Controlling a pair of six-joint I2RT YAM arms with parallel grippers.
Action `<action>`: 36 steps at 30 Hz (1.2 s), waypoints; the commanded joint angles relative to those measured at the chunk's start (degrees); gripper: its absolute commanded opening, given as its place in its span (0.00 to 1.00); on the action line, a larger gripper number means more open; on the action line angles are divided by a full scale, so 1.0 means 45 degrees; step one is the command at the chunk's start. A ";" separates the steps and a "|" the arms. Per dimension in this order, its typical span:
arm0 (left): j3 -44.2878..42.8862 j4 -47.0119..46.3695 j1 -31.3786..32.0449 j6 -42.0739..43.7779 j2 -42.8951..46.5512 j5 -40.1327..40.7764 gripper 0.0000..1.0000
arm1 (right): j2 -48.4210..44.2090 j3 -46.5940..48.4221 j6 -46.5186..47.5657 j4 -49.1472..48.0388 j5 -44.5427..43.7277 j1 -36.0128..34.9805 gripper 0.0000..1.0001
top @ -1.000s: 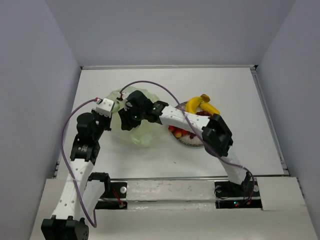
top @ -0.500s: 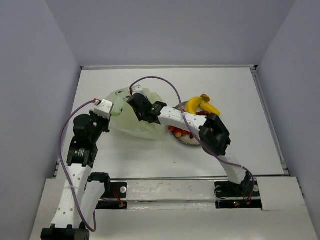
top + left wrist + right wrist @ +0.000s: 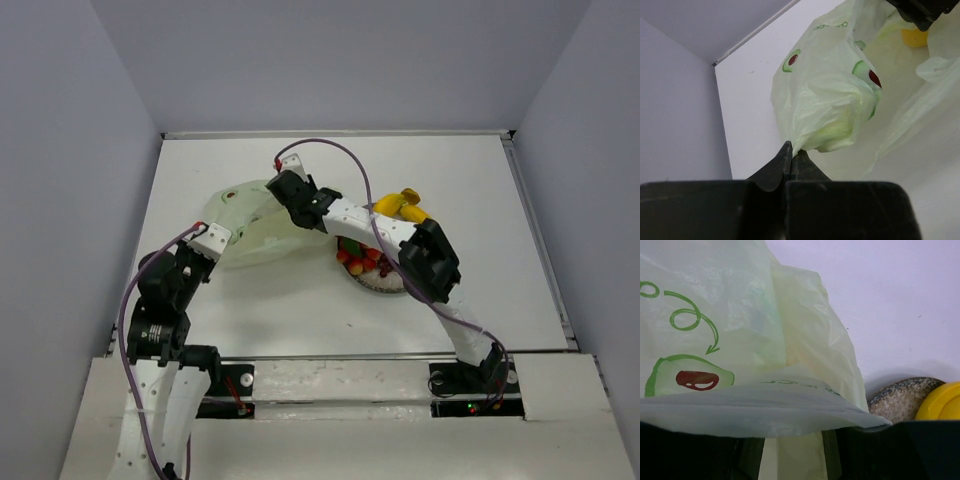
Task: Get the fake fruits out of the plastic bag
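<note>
Pulling apart is what the two arms have done over the last second. The left gripper (image 3: 222, 246) has drawn back toward the near left. The right gripper (image 3: 283, 188) has swung farther away and to the right, from over the middle of the plastic bag (image 3: 255, 225) to its far edge. The bag, which hung bunched between them before, now hangs stretched out in the air between the two grippers. The arm no longer covers as much of the plate (image 3: 385, 287), so more of the red and orange fake fruits (image 3: 358, 258) on it show, with a green bit among them. The yellow piece (image 3: 398, 206) at the plate's far side has not moved.

The left gripper's jaws are pressed together, pinching the bag's near-left corner right at their tips (image 3: 789, 152). From there the bag (image 3: 825, 100) billows away to the far right. At the right gripper (image 3: 792, 455), a fold of the bag (image 3: 740, 315) drapes over both fingers and film fills the gap between them. They are not clamping it. The plate (image 3: 900, 397) sits just to that gripper's right.
</note>
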State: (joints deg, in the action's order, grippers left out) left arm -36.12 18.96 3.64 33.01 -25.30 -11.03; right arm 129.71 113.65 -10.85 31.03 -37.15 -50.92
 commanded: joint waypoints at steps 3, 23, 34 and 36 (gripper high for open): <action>-0.0314 0.0708 -0.0086 0.1238 -0.0236 -0.2624 0.00 | 0.0454 0.0940 0.0574 -0.0487 0.1613 -0.0207 0.51; 0.0057 -0.0893 -0.0086 0.0046 -0.1820 -0.2315 0.00 | -0.1268 -0.2874 0.1218 -0.4961 0.6746 -0.0326 0.63; 0.0116 -0.2005 -0.0106 -0.1201 -0.2210 -0.0872 0.00 | -0.2514 -0.3047 0.1677 -0.5878 0.6726 -0.1342 0.66; 0.0175 -0.2162 -0.0125 -0.1359 -0.2307 -0.0191 0.00 | -0.3040 -0.3261 0.1339 -0.5705 0.5799 -0.1342 0.74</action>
State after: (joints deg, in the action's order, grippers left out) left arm -35.90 13.89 3.62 30.04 -35.05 -16.80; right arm 123.28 99.85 -1.19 9.47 -2.94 -56.82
